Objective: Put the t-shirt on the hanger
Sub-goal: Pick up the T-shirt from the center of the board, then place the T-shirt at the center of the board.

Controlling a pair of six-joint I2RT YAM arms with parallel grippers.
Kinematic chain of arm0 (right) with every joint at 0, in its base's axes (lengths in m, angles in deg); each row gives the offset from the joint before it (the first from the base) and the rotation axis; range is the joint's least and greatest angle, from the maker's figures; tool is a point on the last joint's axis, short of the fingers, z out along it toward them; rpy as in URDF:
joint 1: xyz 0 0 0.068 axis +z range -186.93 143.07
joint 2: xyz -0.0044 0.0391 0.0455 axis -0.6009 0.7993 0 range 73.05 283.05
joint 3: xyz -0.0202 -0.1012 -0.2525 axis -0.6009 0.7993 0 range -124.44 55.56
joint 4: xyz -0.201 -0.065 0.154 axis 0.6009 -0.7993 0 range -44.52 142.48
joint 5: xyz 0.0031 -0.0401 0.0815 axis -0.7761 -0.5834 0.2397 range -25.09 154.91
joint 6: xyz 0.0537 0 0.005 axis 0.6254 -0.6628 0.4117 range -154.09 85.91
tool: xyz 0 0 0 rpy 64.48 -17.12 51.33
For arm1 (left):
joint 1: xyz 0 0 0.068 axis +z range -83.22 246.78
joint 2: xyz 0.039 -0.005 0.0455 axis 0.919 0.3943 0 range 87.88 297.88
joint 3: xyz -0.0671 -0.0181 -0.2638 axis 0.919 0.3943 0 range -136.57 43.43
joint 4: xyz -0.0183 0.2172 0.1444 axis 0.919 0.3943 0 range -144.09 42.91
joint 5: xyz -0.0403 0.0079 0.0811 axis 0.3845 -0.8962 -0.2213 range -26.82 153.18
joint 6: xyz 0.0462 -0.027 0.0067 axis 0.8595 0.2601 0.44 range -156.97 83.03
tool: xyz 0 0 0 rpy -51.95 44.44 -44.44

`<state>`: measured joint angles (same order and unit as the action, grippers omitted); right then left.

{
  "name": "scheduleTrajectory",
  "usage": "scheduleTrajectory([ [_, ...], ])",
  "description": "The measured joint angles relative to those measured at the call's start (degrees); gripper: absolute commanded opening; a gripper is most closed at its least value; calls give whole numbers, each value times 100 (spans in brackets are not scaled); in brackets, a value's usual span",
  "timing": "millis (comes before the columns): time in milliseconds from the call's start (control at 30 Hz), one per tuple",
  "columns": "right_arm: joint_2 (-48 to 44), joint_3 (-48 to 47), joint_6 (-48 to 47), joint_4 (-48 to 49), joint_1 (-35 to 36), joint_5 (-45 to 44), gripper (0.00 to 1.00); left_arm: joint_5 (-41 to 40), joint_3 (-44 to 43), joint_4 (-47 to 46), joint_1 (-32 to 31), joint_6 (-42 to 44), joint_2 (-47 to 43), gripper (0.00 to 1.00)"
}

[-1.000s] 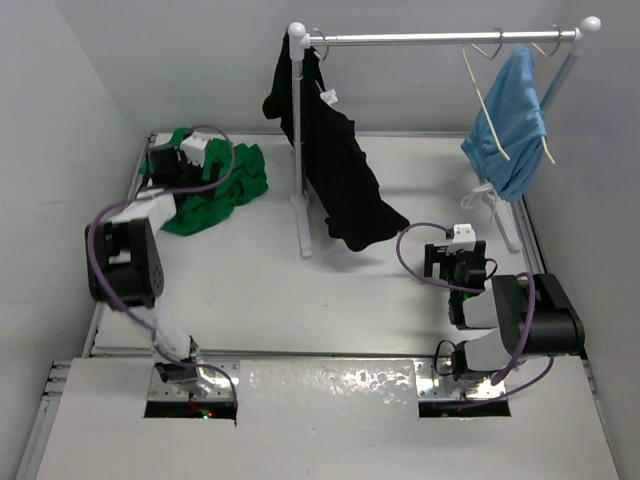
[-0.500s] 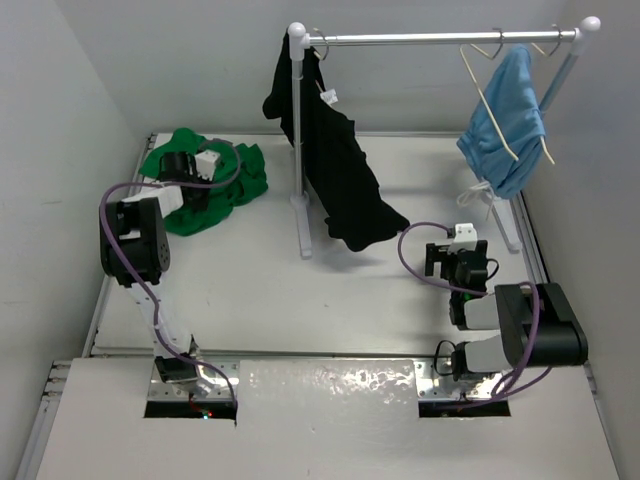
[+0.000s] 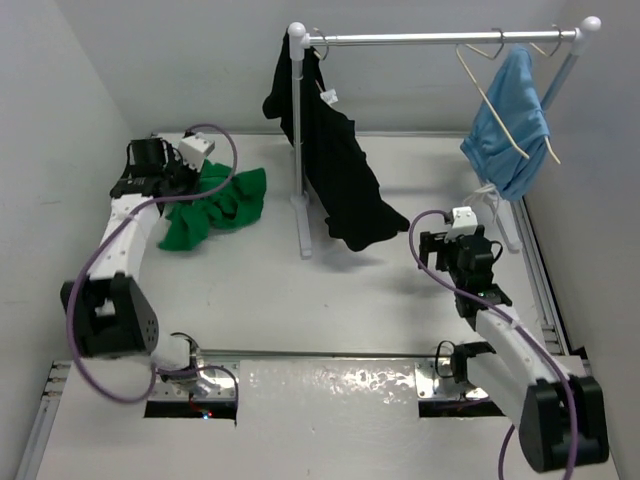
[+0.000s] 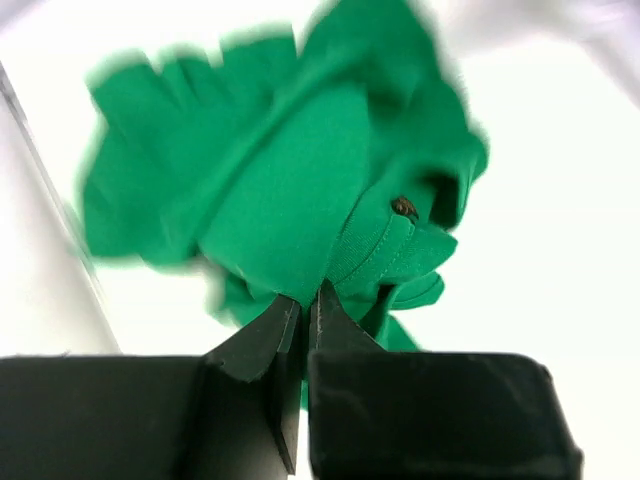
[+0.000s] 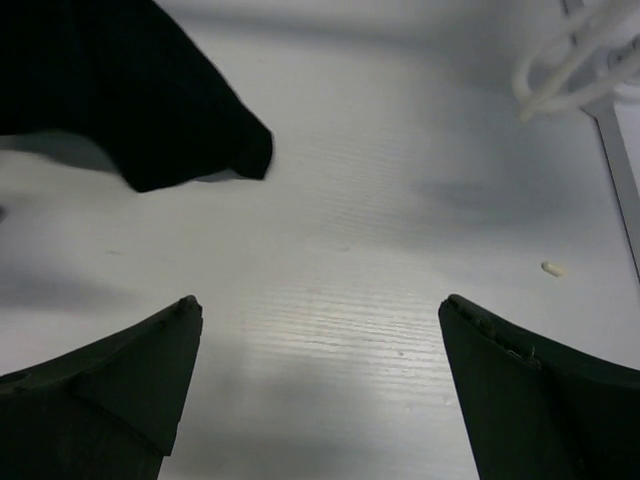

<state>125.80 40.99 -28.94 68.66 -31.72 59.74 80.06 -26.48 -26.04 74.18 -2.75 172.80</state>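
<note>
Since half a second back: my left arm has stretched out long, and the bright green cloth t-shirt (image 4: 300, 180) has bunched narrower. My left pincer (image 4: 303, 300) is clamped on a fold of it, and the rest spills beyond the fingertips onto the white table (image 3: 250, 290). My right pincer (image 5: 320, 310) gapes wide and holds nothing, with the black hanging garment (image 5: 130, 90) ahead to its left. The thin cream-white triangular hanger (image 3: 490, 98) hangs on the metal rail (image 3: 430, 38), well beyond my right pincer, against the light-blue garment (image 3: 515, 110).

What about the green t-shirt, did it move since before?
Yes. The green t-shirt has slid nearer, away from the back edge of the table, pinched in the left gripper.
</note>
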Motion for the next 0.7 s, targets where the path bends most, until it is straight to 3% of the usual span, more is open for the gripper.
scheduleTrajectory([
  [200, -1023, -1084, -221, -1906, 551, 227, 99, 927, -549, 1488, -317, 1003, -1209, 0],
  [400, -1279, -2796, -374, -3230, 739, 697, 93, 1971, -1860, 3523, -363, 2546, -1377, 6],
  [500, -1137, -3646, -413, -3783, 833, 828, 86, 2330, -1908, 4094, -378, 3110, -1482, 7],
  [567, -973, -4155, -415, -4089, 990, 793, 86, 2396, -1635, 3998, -411, 3265, -1488, 8],
  [633, -741, -4588, -415, -4277, 1314, 699, 86, 2264, -1126, 3657, -422, 3241, -1390, 19],
  [667, -616, -4736, -444, -4323, 1519, 654, 86, 2135, -866, 3416, -433, 3220, -1268, 37],
  [700, -494, -4848, -490, -4363, 1790, 505, 87, 2050, -713, 3296, -431, 3228, -1106, 45],
])
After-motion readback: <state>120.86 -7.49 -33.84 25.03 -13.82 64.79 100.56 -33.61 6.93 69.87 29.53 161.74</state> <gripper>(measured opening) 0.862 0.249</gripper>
